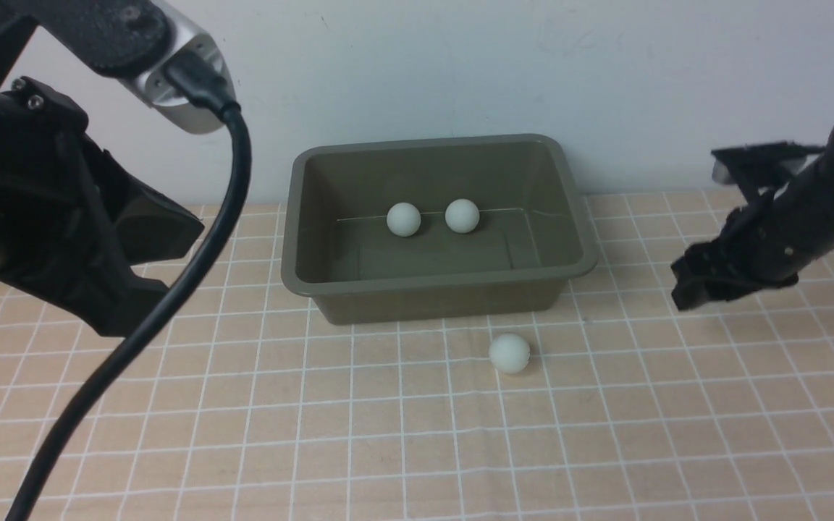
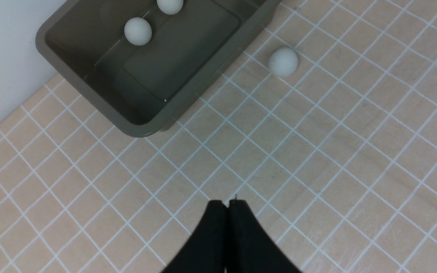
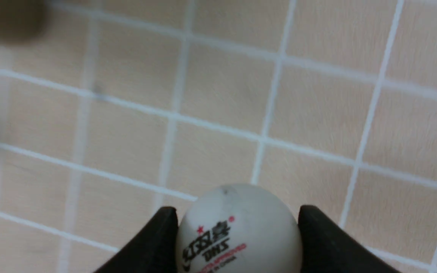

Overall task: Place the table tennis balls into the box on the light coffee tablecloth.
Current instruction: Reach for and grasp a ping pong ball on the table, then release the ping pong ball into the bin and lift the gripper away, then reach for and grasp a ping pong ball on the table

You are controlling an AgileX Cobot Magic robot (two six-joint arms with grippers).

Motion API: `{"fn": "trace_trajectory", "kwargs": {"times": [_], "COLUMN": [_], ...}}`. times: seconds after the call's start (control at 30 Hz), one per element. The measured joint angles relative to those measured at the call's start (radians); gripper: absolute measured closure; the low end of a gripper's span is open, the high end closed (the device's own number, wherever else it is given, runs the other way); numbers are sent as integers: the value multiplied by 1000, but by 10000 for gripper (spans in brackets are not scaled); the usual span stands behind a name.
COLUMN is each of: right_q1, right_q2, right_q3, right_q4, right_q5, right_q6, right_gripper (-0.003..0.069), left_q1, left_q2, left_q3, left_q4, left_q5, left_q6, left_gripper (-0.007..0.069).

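Black left gripper point(image 2: 228, 204), frame bottom: jaws together; right gripper point(image 3: 239, 212) clamps a white printed plastic table tennis ball point(image 3: 237, 242), lower centre.

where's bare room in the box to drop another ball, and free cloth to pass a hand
The box floor's near half, between the near wall and the two balls at the far wall, is bare. Cloth nearest the camera is open. Crowded: just before the box, where a loose ball lies, and its left, under the left arm.
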Motion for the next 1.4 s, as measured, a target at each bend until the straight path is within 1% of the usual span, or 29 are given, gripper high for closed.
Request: {"fn": "trace_trajectory", "kwargs": {"times": [0.03,0.07,0.1,0.2,0.23,0.3,0.33,0.37,0.43,0.53,0.63,0.73,0.87,0.9,1.0,1.2,1.3,1.4], "right_q1": [0,0,0,1,2,14,34,46,103,195,277,322,329,323,309,243,201,166], "right_q2": [-4,-5,-5,2,2,16,28,33,57,90,123,147,149,146,136,45,-46,-122], "right_q3": [-38,-83,-104,-202,-207,-266,-290,-304,-337,-363,-363,-363,-366,-376,-391,-436,-441,-441], "right_q4": [31,99,133,324,335,425,444,445,423,318,173,71,41,35,29,9,-11,-21], "right_q5": [35,74,90,156,158,173,176,176,169,114,35,-21,-34,-28,-1,113,163,201], "right_q6": [-24,-79,-105,-244,-252,-336,-378,-392,-421,-417,-370,-295,-242,-218,-195,-163,-102,-6], "right_gripper": [294,294,294,294,294,294,294,294,294,294,294,276,251,244,240,240,242,258], "left_q1": [0,0,0,0,0,0,0,0,0,0,0,0,0,0,0,0,0,0], "left_q2": [0,0,0,0,0,0,0,0,0,0,0,0,0,0,0,0,0,0], "left_q3": [0,0,0,1,1,1,1,1,1,1,1,1,1,1,1,1,1,1], "left_q4": [0,-1,-1,-1,-1,-1,-1,-1,-1,-1,-1,-1,-5,-12,-19,-19,-19,-19], "left_q5": [0,0,0,0,0,0,0,0,0,0,0,0,0,0,1,1,1,1], "left_q6": [0,0,0,0,0,0,0,0,0,0,0,0,0,0,0,0,0,0], "left_gripper": [693,693,693,693,693,693,693,693,693,693,693,693,693,693,693,693,693,693]}}
